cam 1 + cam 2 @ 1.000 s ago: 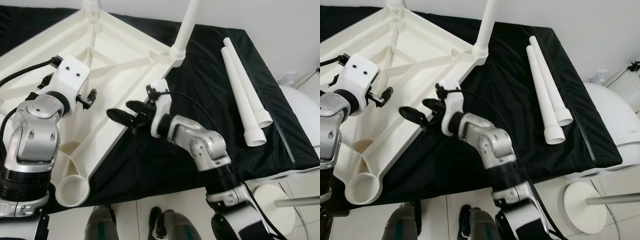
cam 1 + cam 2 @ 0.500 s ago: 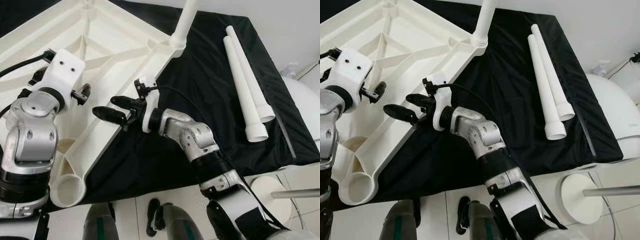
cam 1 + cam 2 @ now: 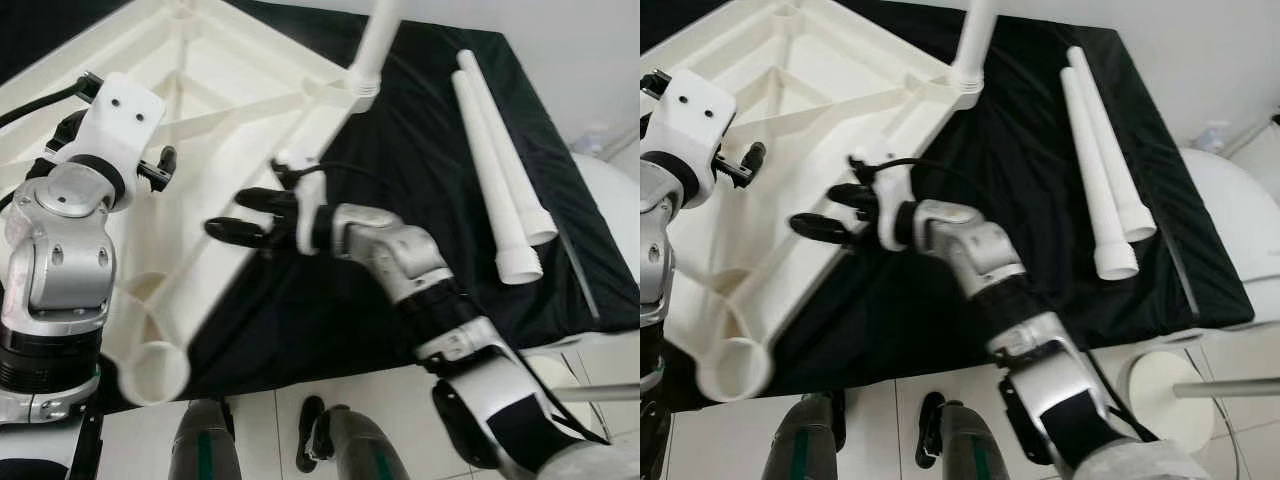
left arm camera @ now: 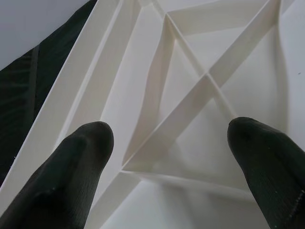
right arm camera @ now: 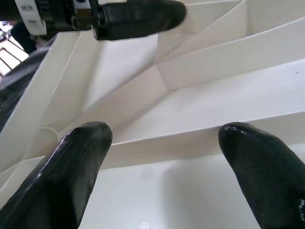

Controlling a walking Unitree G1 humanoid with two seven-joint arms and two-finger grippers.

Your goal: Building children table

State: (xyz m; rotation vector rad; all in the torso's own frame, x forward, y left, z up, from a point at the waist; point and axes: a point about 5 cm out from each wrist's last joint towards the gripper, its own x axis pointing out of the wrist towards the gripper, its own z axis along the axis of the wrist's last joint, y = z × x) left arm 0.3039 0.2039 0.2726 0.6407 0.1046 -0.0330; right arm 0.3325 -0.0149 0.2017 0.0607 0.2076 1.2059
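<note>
The white children's tabletop [image 3: 240,90] lies upside down on a black cloth [image 3: 420,170], its ribs facing up. One white leg [image 3: 375,40] stands in the far right corner socket. The near corner socket [image 3: 155,370] holds nothing. Two loose white legs [image 3: 500,160] lie side by side on the cloth at the right. My right gripper [image 3: 230,212] is open at the tabletop's near right edge, its fingers [image 5: 81,157] spread over a rib. My left gripper [image 3: 160,168] hovers open above the ribbed underside [image 4: 190,95], with nothing between its fingers.
The black cloth between the tabletop and the loose legs is bare. Its front edge [image 3: 330,375] runs just ahead of my feet on the white tiled floor. A round white stand base [image 3: 1160,385] and a white rounded object [image 3: 615,210] sit at the right.
The head view has shifted a little. My right arm has lowered its open gripper onto the tabletop's edge. The near corner socket now looks blurred. The left gripper has barely moved.
</note>
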